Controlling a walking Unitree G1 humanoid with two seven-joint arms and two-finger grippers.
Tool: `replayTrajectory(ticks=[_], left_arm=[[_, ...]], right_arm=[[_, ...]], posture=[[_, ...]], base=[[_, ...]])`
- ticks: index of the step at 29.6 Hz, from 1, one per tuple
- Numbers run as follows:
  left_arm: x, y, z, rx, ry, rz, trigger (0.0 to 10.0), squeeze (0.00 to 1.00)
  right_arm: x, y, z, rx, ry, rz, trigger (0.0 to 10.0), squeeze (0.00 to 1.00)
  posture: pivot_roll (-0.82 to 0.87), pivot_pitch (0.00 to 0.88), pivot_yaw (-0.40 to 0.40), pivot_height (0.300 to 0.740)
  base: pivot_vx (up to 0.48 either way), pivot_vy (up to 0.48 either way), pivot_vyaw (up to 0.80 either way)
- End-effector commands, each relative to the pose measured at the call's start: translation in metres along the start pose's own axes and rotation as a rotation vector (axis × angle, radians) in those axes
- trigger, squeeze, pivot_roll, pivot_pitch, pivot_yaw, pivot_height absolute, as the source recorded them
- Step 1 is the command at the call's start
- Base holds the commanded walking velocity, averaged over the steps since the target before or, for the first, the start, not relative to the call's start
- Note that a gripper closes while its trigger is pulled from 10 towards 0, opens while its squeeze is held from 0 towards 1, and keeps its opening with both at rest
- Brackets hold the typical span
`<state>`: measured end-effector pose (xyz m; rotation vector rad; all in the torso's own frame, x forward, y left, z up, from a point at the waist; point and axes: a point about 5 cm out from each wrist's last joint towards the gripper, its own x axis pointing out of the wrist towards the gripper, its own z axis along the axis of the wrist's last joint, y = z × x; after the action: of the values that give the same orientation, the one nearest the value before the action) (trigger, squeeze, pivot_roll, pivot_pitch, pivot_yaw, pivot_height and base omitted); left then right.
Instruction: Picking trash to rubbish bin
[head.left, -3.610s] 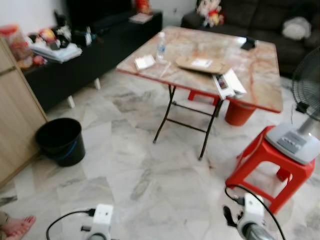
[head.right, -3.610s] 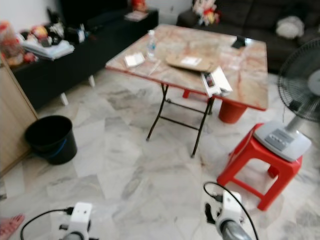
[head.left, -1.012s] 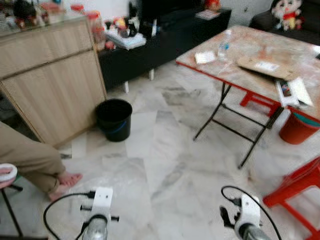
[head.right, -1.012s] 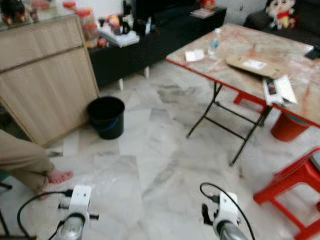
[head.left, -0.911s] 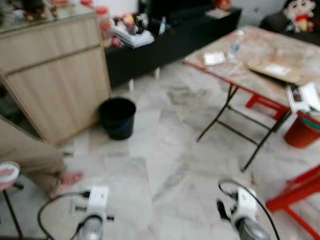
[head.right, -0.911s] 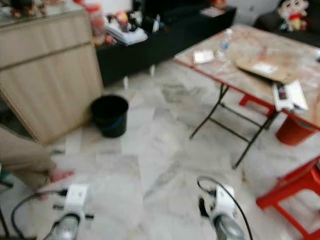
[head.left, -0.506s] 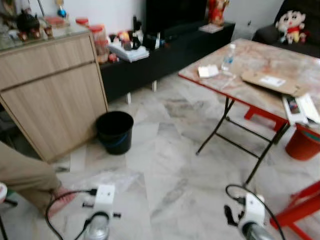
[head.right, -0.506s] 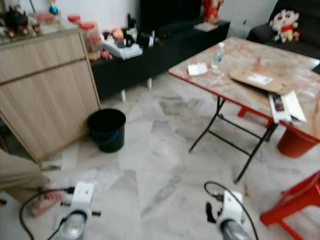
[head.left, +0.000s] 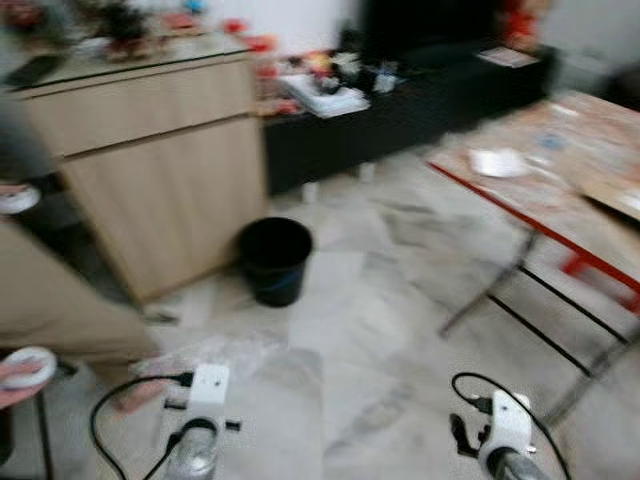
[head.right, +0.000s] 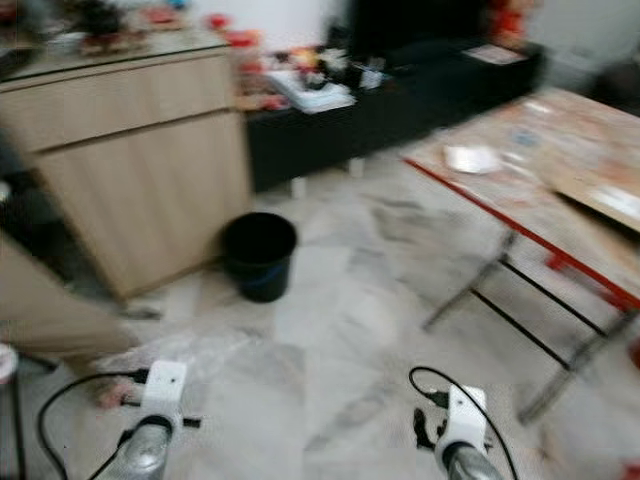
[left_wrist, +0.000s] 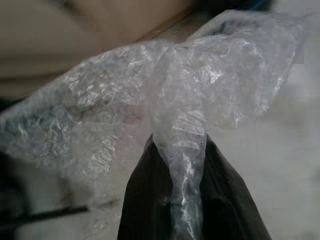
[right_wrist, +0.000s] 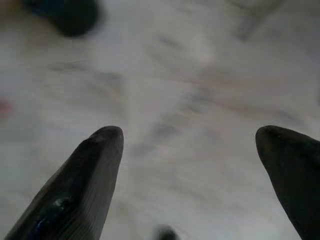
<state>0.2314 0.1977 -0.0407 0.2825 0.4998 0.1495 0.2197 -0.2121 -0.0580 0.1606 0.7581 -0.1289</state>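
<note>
Left claw (left_wrist: 182, 200) is pinching a twist of clear bubble wrap (left_wrist: 165, 110); right claw (right_wrist: 187, 175) is spread over bare marble floor. The black bin (head.left: 274, 258) stands at 11 o'clock, just beside the wooden cabinet (head.left: 150, 170). Risks: the thin pinch slipping in transit, and a seated person's leg (head.left: 60, 320) at 9 o'clock.

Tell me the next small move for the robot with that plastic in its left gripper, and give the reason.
Probably step forward toward the black bin. The left gripper is pinched on the crumpled clear plastic, so the trash is in hand, while the bin stands ahead across the marble floor, beside the wooden cabinet. The right gripper is open over bare floor, holding nothing.
</note>
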Motion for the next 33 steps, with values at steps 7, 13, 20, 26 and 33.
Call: replayTrajectory(ticks=[7, 13, 20, 26, 33], left_arm=[[0.0025, -0.0129, 0.0098, -0.004, -0.024, -0.035, 10.0, 0.0], [0.0042, -0.014, 0.0137, -0.001, -0.033, -0.041, 10.0, 0.0], [0.0042, -0.013, 0.0136, 0.002, -0.037, -0.04, 10.0, 0.0], [0.0037, -0.012, 0.0121, 0.007, -0.034, -0.041, 10.0, 0.0], [0.0038, -0.0123, 0.0129, 0.01, -0.039, -0.045, 10.0, 0.0]], right_arm=[[-0.0048, -0.0161, -0.0083, -0.002, 0.028, -0.046, 10.0, 0.0], [-0.0037, -0.0155, -0.0043, 0.017, 0.015, -0.049, 10.0, 0.0], [-0.0037, -0.0156, -0.0048, 0.021, 0.018, -0.056, 10.0, 0.0], [-0.004, -0.0165, -0.0061, 0.025, 0.026, -0.063, 10.0, 0.0], [-0.005, -0.0183, -0.0079, 0.031, 0.024, -0.069, 10.0, 0.0]], posture=[[0.02, 0.0, -0.04, 0.74], [0.02, 0.0, -0.034, 0.74], [0.03, 0.0, -0.033, 0.74], [0.04, 0.0, -0.028, 0.74], [0.04, 0.0, -0.028, 0.74]], base=[[0.401, 0.0, 0.0], [0.401, 0.0, 0.0], [0.399, 0.0, 0.0], [0.397, 0.0, 0.0], [0.4, 0.0, -0.43]])
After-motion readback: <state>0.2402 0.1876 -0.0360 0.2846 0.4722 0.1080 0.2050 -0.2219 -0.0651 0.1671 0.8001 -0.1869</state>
